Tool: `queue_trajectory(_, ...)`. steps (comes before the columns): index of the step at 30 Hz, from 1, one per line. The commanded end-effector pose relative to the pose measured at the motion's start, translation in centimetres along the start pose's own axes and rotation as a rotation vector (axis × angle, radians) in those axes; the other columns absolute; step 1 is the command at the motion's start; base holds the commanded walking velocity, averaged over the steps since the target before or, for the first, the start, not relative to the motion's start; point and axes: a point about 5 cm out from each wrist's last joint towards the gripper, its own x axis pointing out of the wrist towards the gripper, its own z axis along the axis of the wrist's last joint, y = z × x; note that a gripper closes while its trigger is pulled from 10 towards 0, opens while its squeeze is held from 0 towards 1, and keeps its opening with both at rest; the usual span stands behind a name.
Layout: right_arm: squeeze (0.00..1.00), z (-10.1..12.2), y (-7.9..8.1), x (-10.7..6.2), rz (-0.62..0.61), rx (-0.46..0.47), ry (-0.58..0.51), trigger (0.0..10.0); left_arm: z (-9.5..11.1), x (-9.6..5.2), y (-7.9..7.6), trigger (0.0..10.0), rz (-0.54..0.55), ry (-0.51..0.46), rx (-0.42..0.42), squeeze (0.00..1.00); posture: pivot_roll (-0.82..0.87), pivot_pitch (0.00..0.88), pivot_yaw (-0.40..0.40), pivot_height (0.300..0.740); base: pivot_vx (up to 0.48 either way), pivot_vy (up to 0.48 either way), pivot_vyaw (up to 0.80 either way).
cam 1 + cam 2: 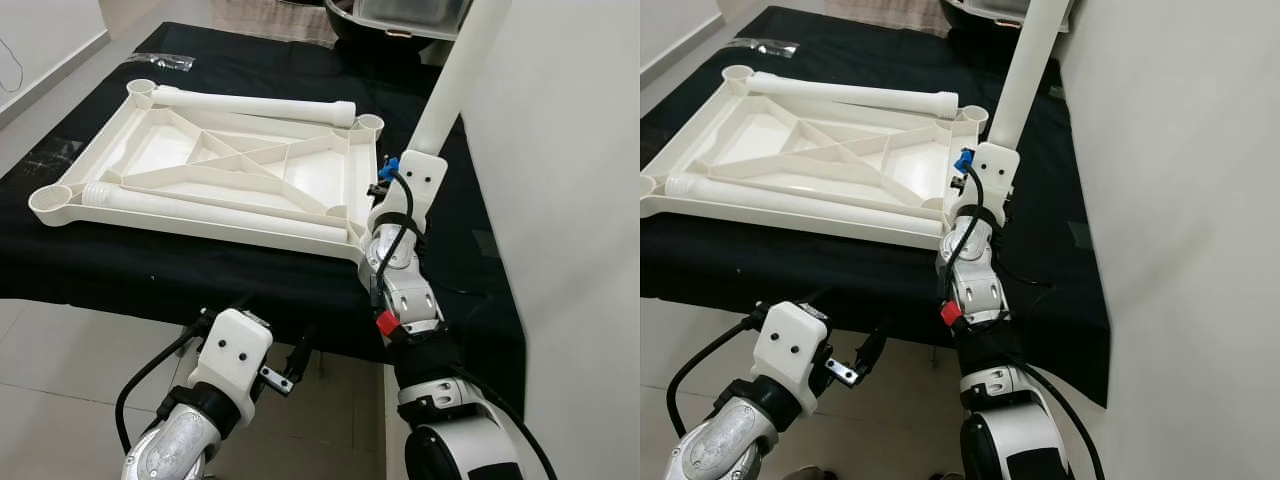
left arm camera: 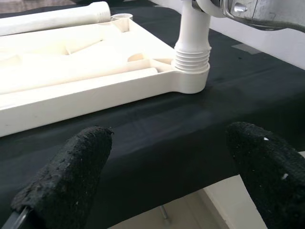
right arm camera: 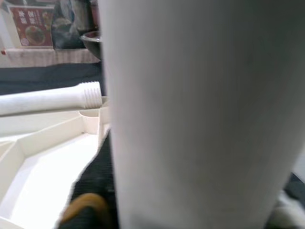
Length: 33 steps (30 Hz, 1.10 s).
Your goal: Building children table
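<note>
**As First Leg Goes In, Three Sockets Wait**

While the white plastic table top [image 1: 220, 170] lies upside down on the black cloth-covered table [image 1: 120, 270], ribs facing up, the robot's right gripper [image 1: 395, 215] holds a long white plastic leg tube [image 1: 460, 75] upright at the top's near right corner socket [image 2: 190, 78]. The left wrist view shows the tube's threaded end seated in that socket, several threads still showing above the rim. The right wrist view, looking along the gripper, has the tube pressed close across the lens, so the fingers appear clamped around it, though the fingertips themselves are hidden.

Two more white threaded leg tubes rest on the upturned top: one [image 1: 255, 104] along its far edge, the other [image 1: 210, 208] along its near edge. The left gripper [image 1: 285, 372] hovers a little higher than the table, by its front edge, its two black fingers [image 2: 62, 181] spread wide and holding nothing.

Judging by the exposed threads, the step in hand is screwing the first leg home, with the task at an early stage. The next move likely calls for turning the tube about its own axis while keeping it vertical, so the thread does not cross, and perhaps for the free left gripper to steady the top against spinning on the cloth.
</note>
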Motion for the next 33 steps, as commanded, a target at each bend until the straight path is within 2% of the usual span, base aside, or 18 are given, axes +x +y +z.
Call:
queue_trajectory(1,1.00,-1.8,1.8,-2.0,0.044,0.068,0.091,10.0,-0.5,0.0,-0.3,10.0,-0.006,0.020,-0.011,0.00,0.11,0.142,-0.147,0.740,0.000,0.000,0.00)
queue_trajectory(3,1.00,-1.4,2.0,-2.1,0.087,0.094,0.069,10.0,-0.6,-0.1,-0.4,10.0,-0.011,0.021,-0.010,0.00,0.11,0.132,-0.146,0.740,0.000,0.000,0.00)
queue_trajectory(4,0.00,-1.1,2.2,-2.1,0.145,0.127,0.052,10.0,-0.6,0.0,-0.5,10.0,-0.015,0.020,-0.008,0.00,0.11,0.127,-0.146,0.740,0.000,0.000,0.00)
queue_trajectory(6,0.00,-0.6,1.9,-2.1,0.199,0.168,0.023,10.0,-0.7,0.1,-0.6,10.0,-0.022,0.018,-0.006,0.00,0.11,0.119,-0.145,0.740,0.000,0.000,0.00)
queue_trajectory(11,0.00,-0.4,1.3,-2.1,0.277,0.190,-0.015,10.0,-0.7,0.1,-0.6,10.0,-0.020,0.017,0.000,0.00,0.11,0.106,-0.145,0.740,0.000,0.000,0.00)
queue_trajectory(13,0.00,-0.2,0.7,-2.1,0.402,0.213,-0.039,10.0,-0.8,0.1,-0.5,10.0,-0.018,0.017,0.003,0.00,0.11,0.095,-0.143,0.740,0.000,0.000,0.00)
queue_trajectory(16,0.00,-0.2,0.2,-1.9,0.473,0.209,-0.051,10.0,-0.8,0.0,-0.4,10.0,-0.017,0.018,0.003,0.00,0.11,0.093,-0.142,0.740,0.000,0.000,0.00)
queue_trajectory(24,0.00,-0.4,-1.5,0.2,0.563,0.146,-0.054,10.0,-0.7,0.1,-0.6,10.0,-0.026,0.012,0.005,0.00,0.11,0.099,-0.147,0.740,0.000,0.000,0.00)
queue_trajectory(29,0.00,0.3,-1.4,1.4,0.620,0.143,-0.065,10.0,-0.7,0.0,-0.7,10.0,-0.026,0.012,0.005,0.00,0.12,0.105,-0.147,0.740,0.000,0.000,0.00)
queue_trajectory(33,0.00,0.5,-1.3,1.7,0.639,0.132,-0.073,10.0,-0.7,0.1,-0.7,10.0,-0.026,0.012,0.005,0.00,0.12,0.105,-0.148,0.740,0.000,0.000,0.00)
